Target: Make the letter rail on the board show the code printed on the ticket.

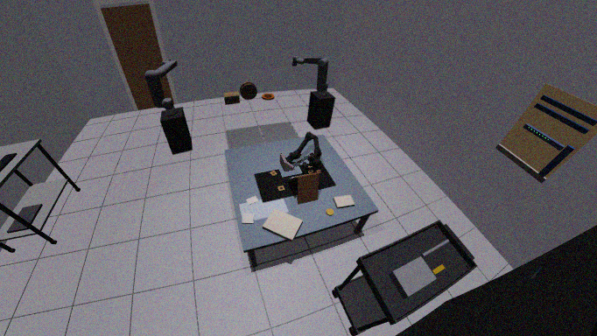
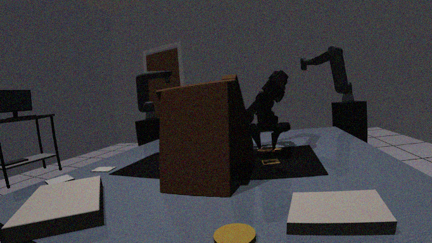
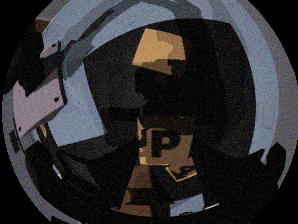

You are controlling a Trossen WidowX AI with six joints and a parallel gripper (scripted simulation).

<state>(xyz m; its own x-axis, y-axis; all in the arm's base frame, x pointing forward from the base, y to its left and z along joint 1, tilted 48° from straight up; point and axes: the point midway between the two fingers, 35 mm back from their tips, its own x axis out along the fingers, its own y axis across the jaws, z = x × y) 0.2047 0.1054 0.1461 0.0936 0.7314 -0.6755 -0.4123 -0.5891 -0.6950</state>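
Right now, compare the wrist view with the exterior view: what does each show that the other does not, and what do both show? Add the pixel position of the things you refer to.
Only the wrist view: the letter P, readable on a tile (image 3: 178, 150) below the gripper.

Only the exterior view: a round yellow disc (image 2: 234, 233) near the counter's front edge, and a dark monitor (image 2: 15, 100) on a shelf unit at the left.

Both: the black mat (image 2: 298, 161) (image 3: 239, 90) and the blue counter top (image 2: 269, 205) (image 3: 80, 112).

A dark letter "P" on the face of a wooden tile (image 3: 176, 154).
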